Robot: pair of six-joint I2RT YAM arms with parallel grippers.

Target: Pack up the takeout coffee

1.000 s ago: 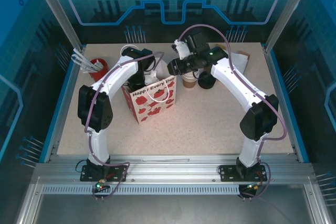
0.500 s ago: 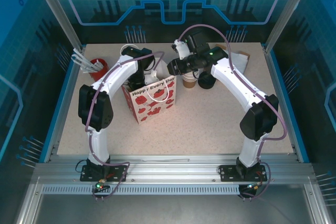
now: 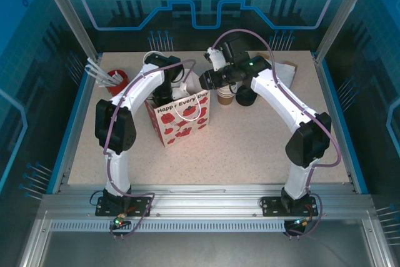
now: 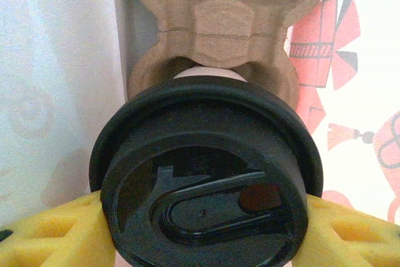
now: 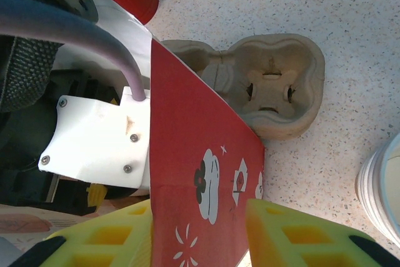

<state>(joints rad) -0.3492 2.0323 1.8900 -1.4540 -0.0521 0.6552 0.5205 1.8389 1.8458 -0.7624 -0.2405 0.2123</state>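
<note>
The left gripper [image 4: 203, 245] pinches the coffee [image 4: 206, 173] just under its black lid, yellow fingers [image 4: 44, 236] pressed to both sides. It holds the cup upright over the cardboard carrier [image 4: 219, 23] beyond. The right gripper [image 5: 200, 236] is clamped on the bag [image 5: 194, 154] wall, probably to steady it. Its camera shows one carrier hole free; the top view shows the bag standing upright.

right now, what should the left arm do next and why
Probably ease the cup forward into the carrier socket: the left gripper holds it lined up with that socket, and the right gripper pinches the bag wall.
</note>
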